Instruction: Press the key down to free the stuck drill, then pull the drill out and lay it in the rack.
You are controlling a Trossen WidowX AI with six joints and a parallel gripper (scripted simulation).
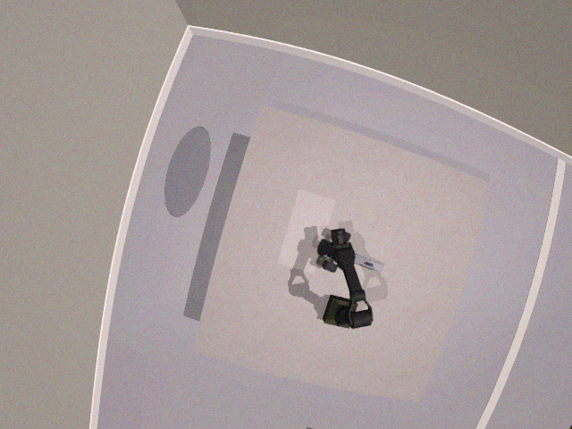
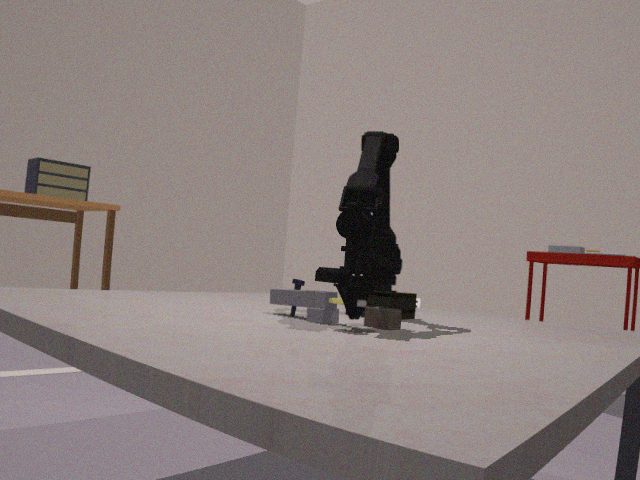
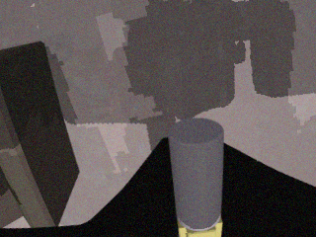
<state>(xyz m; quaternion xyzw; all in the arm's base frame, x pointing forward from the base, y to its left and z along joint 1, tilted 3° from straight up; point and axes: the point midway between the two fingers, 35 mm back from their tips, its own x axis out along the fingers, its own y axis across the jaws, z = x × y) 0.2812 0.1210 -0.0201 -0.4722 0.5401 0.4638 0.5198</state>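
Note:
The drill (image 3: 197,178) shows in the wrist view as a grey cylinder with a yellow part below it. My gripper (image 2: 354,312) (image 3: 184,145) is shut on the drill, low over the table. In the exterior view a bit of yellow (image 2: 336,300) shows between the fingers and the light grey holder (image 2: 302,298) (image 1: 378,266). How deep the drill sits is hidden. The dark blue key (image 2: 297,282) (image 1: 368,264) stands upright in the holder, its head above the top face and its stem showing below. A dark brown block (image 2: 382,317) (image 3: 37,118), apparently the rack, stands beside the gripper.
The black arm (image 1: 350,272) (image 2: 369,248) rises over the table (image 2: 310,361) and covers part of the holder from above. Its dark base (image 1: 336,311) is close to the rack. A paler patch (image 1: 307,212) lies on the table. Two other tables stand far behind.

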